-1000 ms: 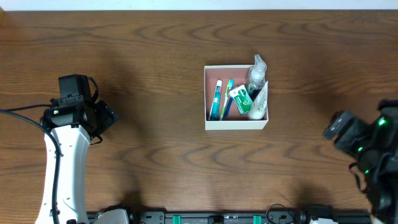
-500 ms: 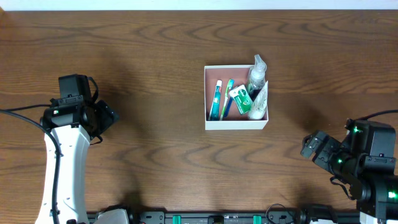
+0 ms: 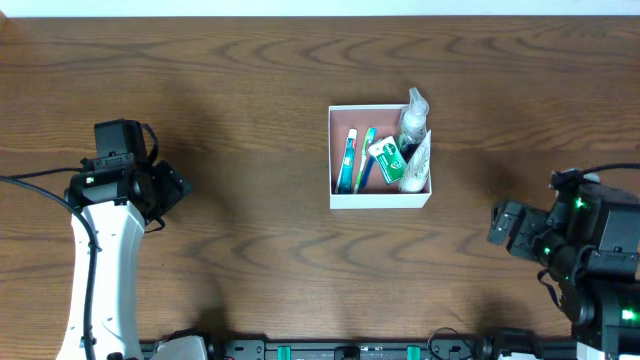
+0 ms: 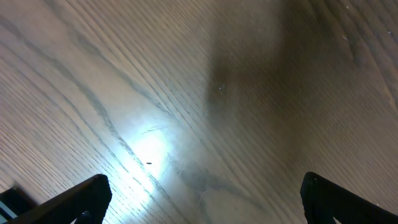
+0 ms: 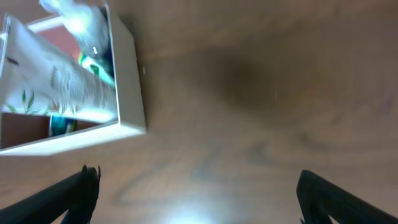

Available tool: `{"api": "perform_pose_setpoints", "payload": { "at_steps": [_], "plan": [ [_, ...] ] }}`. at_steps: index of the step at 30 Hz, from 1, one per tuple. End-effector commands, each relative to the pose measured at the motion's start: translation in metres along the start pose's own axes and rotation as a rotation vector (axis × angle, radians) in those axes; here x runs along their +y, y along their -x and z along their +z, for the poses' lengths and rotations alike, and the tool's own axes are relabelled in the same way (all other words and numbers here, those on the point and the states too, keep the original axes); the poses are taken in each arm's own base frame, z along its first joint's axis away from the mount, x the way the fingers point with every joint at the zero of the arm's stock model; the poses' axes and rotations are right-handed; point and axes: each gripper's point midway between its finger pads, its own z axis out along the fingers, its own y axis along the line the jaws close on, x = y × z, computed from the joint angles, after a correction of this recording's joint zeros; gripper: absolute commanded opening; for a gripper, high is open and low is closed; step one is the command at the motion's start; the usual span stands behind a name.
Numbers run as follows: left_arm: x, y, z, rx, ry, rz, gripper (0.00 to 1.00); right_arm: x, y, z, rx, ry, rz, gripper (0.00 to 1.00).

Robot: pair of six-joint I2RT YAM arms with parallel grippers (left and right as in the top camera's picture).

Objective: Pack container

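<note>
Both hands are hovering open, well apart from the container.
The container (image 3: pixel 380 198) is sitting mid-frame on the bench (image 3: pixel 250 80), holding a bottle (image 3: pixel 412 120) and a green packet (image 3: pixel 385 158). The left hand (image 3: pixel 172 190) is hanging at mid-left, spread wide and empty; the right hand (image 3: pixel 505 228), at lower right, is likewise wide and empty.

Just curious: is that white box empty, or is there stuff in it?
Not empty. The container holds toothbrushes, a green packet, a bottle and a white tube.
</note>
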Motion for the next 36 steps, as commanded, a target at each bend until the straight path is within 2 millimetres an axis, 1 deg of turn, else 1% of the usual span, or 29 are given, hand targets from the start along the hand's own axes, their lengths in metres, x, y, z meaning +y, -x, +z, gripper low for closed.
{"api": "perform_pose_setpoints", "payload": {
  "at_steps": [1,8,11,14,17,20,21,27,29,33,36],
  "plan": [
    [0.003,0.0,0.001,0.003,0.009,-0.016,0.98,0.007,-0.008,0.013,-0.049,0.042,-0.158,0.99],
    [0.003,0.0,0.001,0.003,0.009,-0.016,0.98,0.021,-0.021,0.052,-0.318,0.17,-0.203,0.99],
    [0.003,0.0,0.001,0.003,0.009,-0.016,0.98,0.032,-0.028,0.06,-0.43,0.242,-0.296,0.99],
    [0.003,0.0,0.001,0.003,0.009,-0.016,0.98,0.041,-0.04,0.066,-0.513,0.299,-0.393,0.99],
    [0.003,0.0,0.001,0.003,0.009,-0.016,0.98,0.04,-0.052,0.074,-0.534,0.307,-0.399,0.99],
    [0.003,0.0,0.001,0.003,0.009,-0.016,0.98,0.039,-0.058,0.077,-0.555,0.314,-0.401,0.99],
    [0.003,0.0,0.001,0.003,0.009,-0.016,0.98,0.039,-0.058,0.077,-0.565,0.314,-0.401,0.99],
    [0.003,0.0,0.001,0.003,0.009,-0.016,0.98,0.04,-0.042,0.059,-0.677,0.308,-0.383,0.99],
    [0.003,0.0,0.001,0.003,0.009,-0.016,0.98,0.039,-0.034,0.054,-0.711,0.303,-0.351,0.99],
    [0.003,0.0,0.001,0.003,0.009,-0.016,0.98,0.043,-0.017,0.036,-0.816,0.314,-0.356,0.99],
    [0.003,0.0,0.001,0.003,0.009,-0.016,0.98,0.045,-0.011,0.03,-0.856,0.316,-0.36,0.99]
  ]
}}
